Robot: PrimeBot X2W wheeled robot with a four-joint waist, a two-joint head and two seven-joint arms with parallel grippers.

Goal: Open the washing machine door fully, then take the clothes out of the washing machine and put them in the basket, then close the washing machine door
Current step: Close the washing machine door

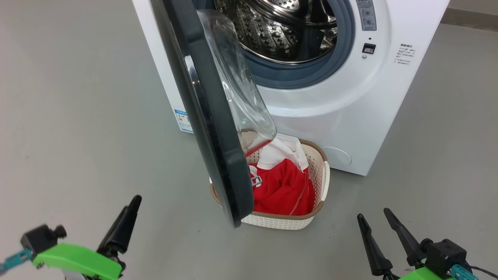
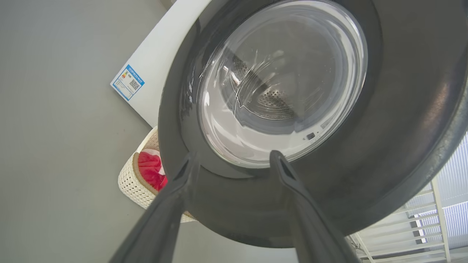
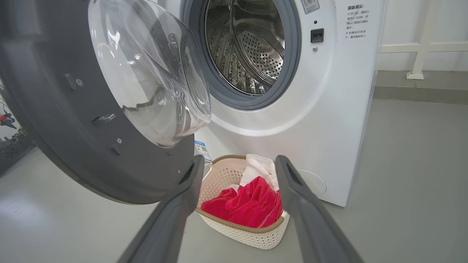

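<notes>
floor [image 1: 70, 116]: smooth matte grey, seamless. in the right wrist view a white wall with a white railing [image 3: 420, 47] runs behind the machine.

washing machine [image 1: 342, 112]: glossy white box with a round front opening. grey rubber gasket [image 3: 292, 73] rings a shiny perforated steel drum [image 3: 256, 51]. small blue sticker [image 2: 127, 82] low on its front panel.

washing machine door [image 1: 212, 155]: swung out, nearly edge-on in the head view. wide dark rim, clear bulging glass bowl [image 1: 237, 85] on the inner side. its lower edge covers the basket's left part in the head view.

basket [image 1: 321, 175]: on the floor just in front of the machine, cream perforated plastic with a brown woven-look rim. the clothes [image 1: 284, 186] are inside it, soft crumpled red with a white part on top toward the machine.

my left gripper [image 2: 233, 156]: released, dark tapered fingers spread, nothing between them, pointed at the door's outer face. my right gripper [image 1: 373, 213]: released too, empty, low and well apart from the basket.
</notes>
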